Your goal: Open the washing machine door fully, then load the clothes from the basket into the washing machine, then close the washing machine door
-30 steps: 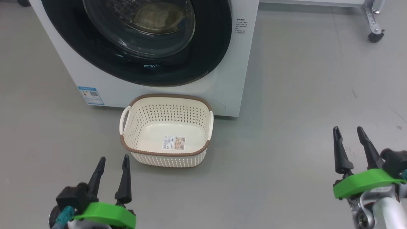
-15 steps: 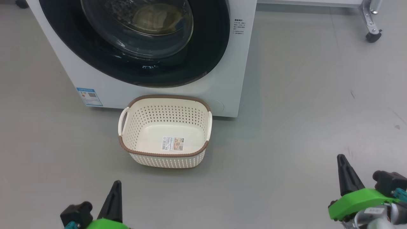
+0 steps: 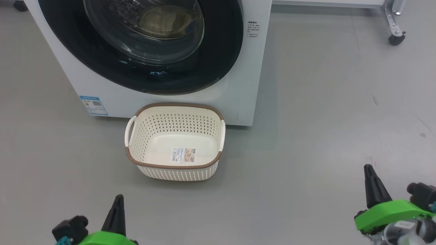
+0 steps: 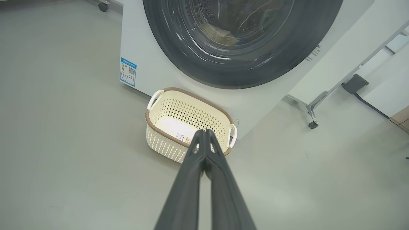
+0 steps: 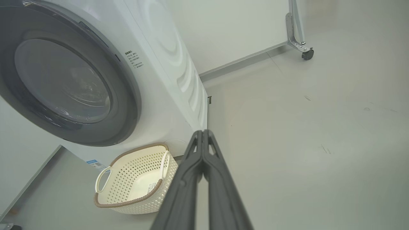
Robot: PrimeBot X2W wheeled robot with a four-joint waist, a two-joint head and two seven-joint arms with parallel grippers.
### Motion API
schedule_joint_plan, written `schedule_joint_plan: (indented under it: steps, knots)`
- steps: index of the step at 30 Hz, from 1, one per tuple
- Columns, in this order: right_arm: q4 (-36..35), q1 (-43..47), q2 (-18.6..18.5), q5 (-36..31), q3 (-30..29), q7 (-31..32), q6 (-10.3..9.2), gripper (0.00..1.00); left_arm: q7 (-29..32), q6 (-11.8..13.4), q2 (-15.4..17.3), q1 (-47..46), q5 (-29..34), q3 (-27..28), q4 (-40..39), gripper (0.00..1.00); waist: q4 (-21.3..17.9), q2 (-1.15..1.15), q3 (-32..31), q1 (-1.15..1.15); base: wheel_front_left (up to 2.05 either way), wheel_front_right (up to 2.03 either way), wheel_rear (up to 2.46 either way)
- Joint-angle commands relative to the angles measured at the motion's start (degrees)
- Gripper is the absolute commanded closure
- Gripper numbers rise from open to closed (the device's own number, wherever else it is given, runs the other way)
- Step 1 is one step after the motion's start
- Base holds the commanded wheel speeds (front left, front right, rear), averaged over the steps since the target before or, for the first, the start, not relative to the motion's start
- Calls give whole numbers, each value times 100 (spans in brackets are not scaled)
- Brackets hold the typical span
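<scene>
Short of the basket (image 3: 177,174), both jaws pinched together, gripping nothing.

Upper washing machine door (image 3: 223,51) off-frame

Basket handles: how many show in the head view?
2: one handle on the left end of the basket, the other handle on its right end. None looks hidden.

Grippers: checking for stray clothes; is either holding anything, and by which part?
Nothing: left gripper and right gripper are both shut empty, short of the basket.
</scene>
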Motion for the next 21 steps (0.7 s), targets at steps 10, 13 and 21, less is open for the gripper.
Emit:
schedule_joint_plan:
  steps: [10, 13, 21]
  knots:
    - [-270, -296, -69, 781, 10, 199, -6, 100, 168, 1, 10, -263, -665, 263, -244, 100, -40, 0, -15, 0, 0, 0, 0]
    - [-284, -301, -72, 978, 12, 250, -6, 100, 215, 1, 4, -266, -834, 307, -254, 100, -51, 0, -20, 0, 0, 0, 0]
    - [-319, -313, -78, 1438, 16, 367, -7, 100, 325, 1, -13, -275, -1228, 412, -278, 100, -78, 0, -30, 0, 0, 0, 0]
